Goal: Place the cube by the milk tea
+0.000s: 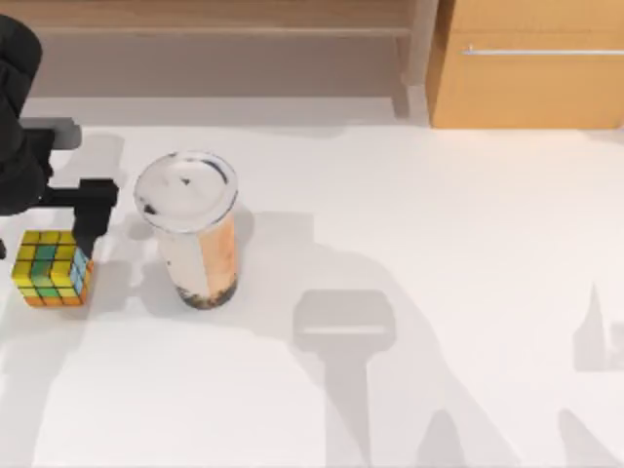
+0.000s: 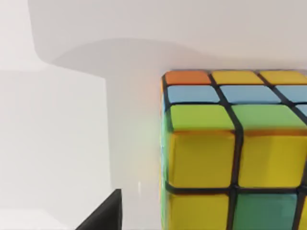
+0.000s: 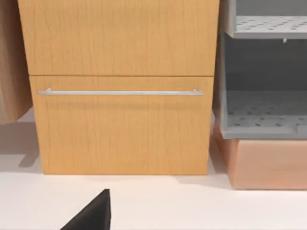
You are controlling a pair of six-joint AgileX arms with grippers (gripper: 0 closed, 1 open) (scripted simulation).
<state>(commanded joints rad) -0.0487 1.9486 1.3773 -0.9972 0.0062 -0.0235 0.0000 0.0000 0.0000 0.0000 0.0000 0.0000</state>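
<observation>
The cube (image 1: pixel 51 267) rests on the white table at the far left, its tiles yellow, green, orange and light blue. It looms close in the left wrist view (image 2: pixel 235 158). My left gripper (image 1: pixel 86 219) hovers just behind the cube and is open. One dark finger (image 2: pixel 103 218) stands apart from the cube's side, with a gap between them. The milk tea (image 1: pixel 195 234), a tall clear cup with a white lid, stands upright to the right of the cube, about a cube's width away. My right arm is parked, and one of its fingers (image 3: pixel 91 215) points at a cabinet.
A wooden drawer cabinet (image 1: pixel 526 63) stands at the table's back right, with its metal handle (image 3: pixel 120 92) facing the right wrist. Beside it is a grey perforated shelf unit (image 3: pixel 264 72). The table (image 1: pixel 439 292) spreads wide and white to the right of the cup.
</observation>
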